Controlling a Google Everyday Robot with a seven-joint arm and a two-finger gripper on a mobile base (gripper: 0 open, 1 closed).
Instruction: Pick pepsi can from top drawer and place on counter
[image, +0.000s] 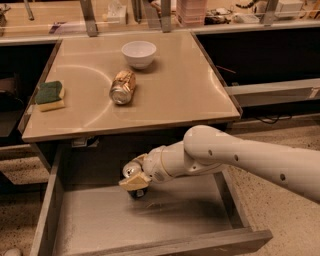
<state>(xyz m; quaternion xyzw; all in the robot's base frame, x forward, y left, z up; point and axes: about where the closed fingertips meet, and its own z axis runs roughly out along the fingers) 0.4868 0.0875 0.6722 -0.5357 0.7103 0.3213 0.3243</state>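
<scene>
Warm, dim overhead light, with curved glare arcs on the glossy counter (175, 95). Inside, the top drawer (150, 220) is shaded, and the gripper (134, 181) at its back casts a soft shadow. The side bays (260, 55) are near black.

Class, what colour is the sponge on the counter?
Sponge: green over yellow, camera view. Gripper at pepsi can in top drawer.

We count two cans: one pepsi can (132, 171) at the far end of the top drawer (130, 222), and one gold can (122, 87) lying on the counter (180, 95). We count one white bowl (139, 52) at the counter's far side, one green-and-yellow sponge (49, 95) at its left edge, and one gripper (134, 181), right at the pepsi can inside the drawer
</scene>
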